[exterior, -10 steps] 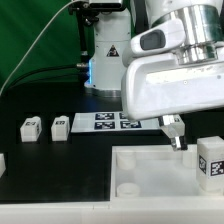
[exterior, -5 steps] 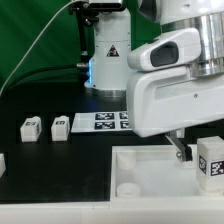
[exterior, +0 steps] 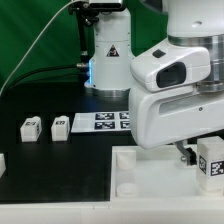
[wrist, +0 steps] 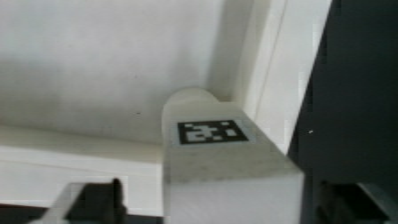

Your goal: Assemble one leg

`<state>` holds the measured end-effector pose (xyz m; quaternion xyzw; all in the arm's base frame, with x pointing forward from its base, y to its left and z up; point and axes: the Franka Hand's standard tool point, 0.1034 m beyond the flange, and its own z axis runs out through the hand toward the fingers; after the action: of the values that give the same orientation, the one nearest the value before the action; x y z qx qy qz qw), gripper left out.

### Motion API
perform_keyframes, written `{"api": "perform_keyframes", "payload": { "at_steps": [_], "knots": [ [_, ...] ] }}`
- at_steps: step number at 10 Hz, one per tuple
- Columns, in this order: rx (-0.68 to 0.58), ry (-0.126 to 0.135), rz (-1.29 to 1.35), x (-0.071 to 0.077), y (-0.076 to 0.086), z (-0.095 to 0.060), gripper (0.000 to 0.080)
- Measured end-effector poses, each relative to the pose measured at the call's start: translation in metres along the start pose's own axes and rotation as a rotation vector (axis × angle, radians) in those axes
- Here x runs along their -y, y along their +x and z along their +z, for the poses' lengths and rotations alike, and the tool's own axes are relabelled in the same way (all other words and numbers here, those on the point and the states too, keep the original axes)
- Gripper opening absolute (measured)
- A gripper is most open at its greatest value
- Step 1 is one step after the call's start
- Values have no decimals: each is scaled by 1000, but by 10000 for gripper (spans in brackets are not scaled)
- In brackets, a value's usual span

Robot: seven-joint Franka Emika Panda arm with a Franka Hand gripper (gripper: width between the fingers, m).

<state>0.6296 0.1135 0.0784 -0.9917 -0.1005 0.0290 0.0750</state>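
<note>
A leg (exterior: 211, 162), a white post with a black-and-white tag, stands upright at the exterior view's right, at a corner of the large white tray piece (exterior: 140, 180). My gripper (exterior: 188, 152) hangs just beside it, mostly hidden by the arm's white body. In the wrist view the leg (wrist: 222, 165) lies between my two dark fingers (wrist: 98, 200), in the corner of the tray wall (wrist: 249, 60). The gripper (wrist: 222, 205) is open, with a gap showing on each side of the leg.
Two more small tagged legs (exterior: 31, 127) (exterior: 59, 126) lie on the black table at the exterior view's left. The marker board (exterior: 105, 121) lies to the right of them. A white tagged column (exterior: 108, 50) stands at the back. Another white part (exterior: 2, 160) shows at the left edge.
The arm has moved to the exterior view's right and lower, bringing the gripper from over the tray's far edge to the leg at the right.
</note>
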Motion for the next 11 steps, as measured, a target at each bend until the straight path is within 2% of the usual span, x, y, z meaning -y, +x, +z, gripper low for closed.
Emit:
{"api": "perform_keyframes", "payload": {
  "at_steps": [1,2,5,7,9,10,11],
  "knots": [
    [0,0,0,0,0,0,427],
    [0,-2,1,-2,0,0,295],
    [-3,-1,37,-3,0,0,295],
    [-39,8,422,-5,2,1,295],
    [-28,46,902,-6,-2,2,295],
    [-22,58,993,-5,-2,3,295],
    [-19,57,1101,-3,-3,3,295]
  ]
}}
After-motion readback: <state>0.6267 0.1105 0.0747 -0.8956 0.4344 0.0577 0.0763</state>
